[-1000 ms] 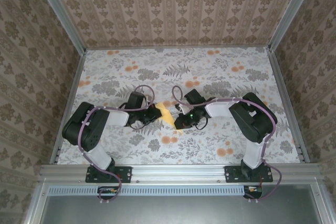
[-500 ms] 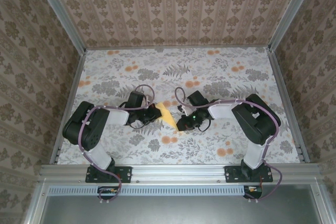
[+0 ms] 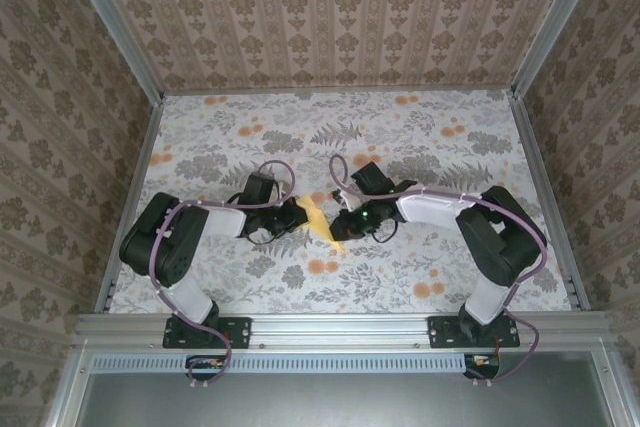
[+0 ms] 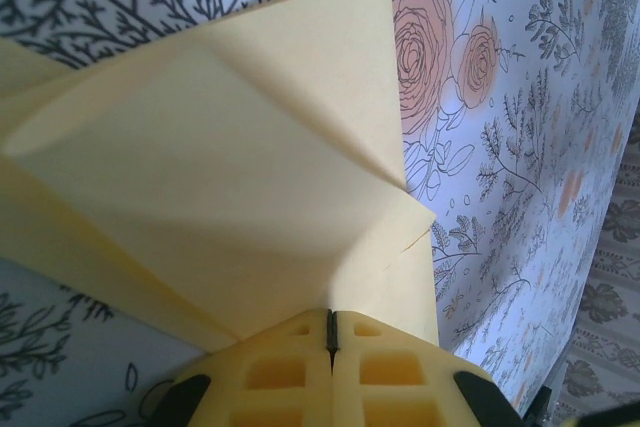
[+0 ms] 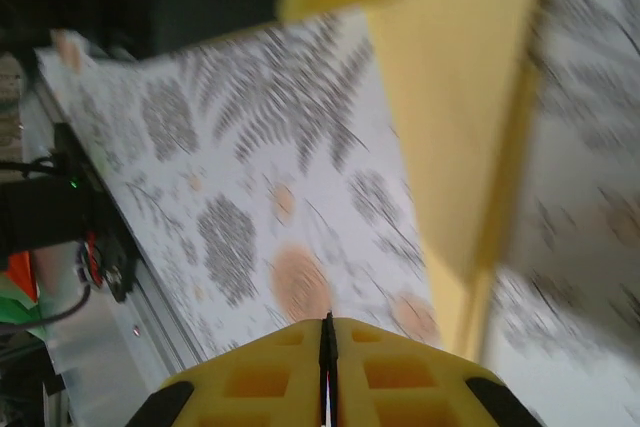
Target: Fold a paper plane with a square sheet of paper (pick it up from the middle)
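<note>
Two yellow fingers of the left gripper [image 4: 330, 319] were pressed together with only a thin seam between them. They were clamped on the near edge of the pale-yellow paper [image 4: 230, 177], as seen from the left wrist. The paper fanned out from that grip in several folded layers with straight creases, its upper flap lifted and casting a shadow on the layer beneath. Past the paper's far corner lay the table [image 4: 520, 147], its white cover printed with grey foliage and an orange rose [image 4: 430, 42].

The right gripper [image 5: 326, 325] had its jaws closed flush against each other, low over the floral print. From the right wrist, the paper ran as a blurred yellow band ahead and to the right of the fingertips.

From above, the two grippers faced each other near the middle of the table with the paper between them, its long side running diagonally. The left gripper was at the paper's left end and the right gripper just beside its lower right edge. Whether the right gripper touched the paper could not be told. Both black arms were bent low, and purple cables [image 3: 275, 169] looped over their wrists. Patterned wallpaper [image 3: 330, 17] enclosed the table on three sides, and a metal rail [image 3: 340, 327] carried the arm bases at the near edge.
</note>
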Robot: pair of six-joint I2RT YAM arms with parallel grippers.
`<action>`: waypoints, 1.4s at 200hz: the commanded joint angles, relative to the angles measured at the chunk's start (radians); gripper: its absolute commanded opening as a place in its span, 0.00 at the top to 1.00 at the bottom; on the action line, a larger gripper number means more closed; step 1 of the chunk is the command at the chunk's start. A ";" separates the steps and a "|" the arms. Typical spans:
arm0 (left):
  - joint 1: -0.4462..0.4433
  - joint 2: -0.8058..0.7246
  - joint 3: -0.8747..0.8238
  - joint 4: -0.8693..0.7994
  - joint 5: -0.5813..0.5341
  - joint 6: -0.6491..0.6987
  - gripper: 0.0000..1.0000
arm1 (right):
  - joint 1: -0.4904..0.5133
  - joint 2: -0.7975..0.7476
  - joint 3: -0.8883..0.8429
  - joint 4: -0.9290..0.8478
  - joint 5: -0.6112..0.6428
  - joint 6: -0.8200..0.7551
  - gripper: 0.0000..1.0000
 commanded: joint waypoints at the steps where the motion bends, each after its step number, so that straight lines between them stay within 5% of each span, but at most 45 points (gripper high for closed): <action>1: 0.011 0.036 -0.005 -0.089 -0.066 0.032 1.00 | 0.021 0.085 0.070 0.020 0.018 0.033 0.88; 92: 0.012 -0.033 0.040 -0.067 -0.014 0.113 1.00 | 0.017 0.239 0.110 -0.026 0.121 -0.001 0.89; 120: 0.009 -0.066 0.054 -0.028 0.006 0.124 0.90 | 0.016 0.251 0.095 -0.029 0.134 -0.003 0.90; 160: 0.002 -0.085 0.051 -0.025 -0.099 0.124 0.83 | 0.015 0.252 0.087 -0.028 0.138 0.000 0.90; 256: 0.018 -0.016 -0.003 0.002 -0.192 0.044 0.88 | 0.015 0.265 0.079 -0.029 0.139 0.001 0.90; 280: 0.077 -0.016 -0.028 0.005 -0.206 0.033 0.89 | 0.014 0.267 0.073 -0.030 0.143 0.002 0.90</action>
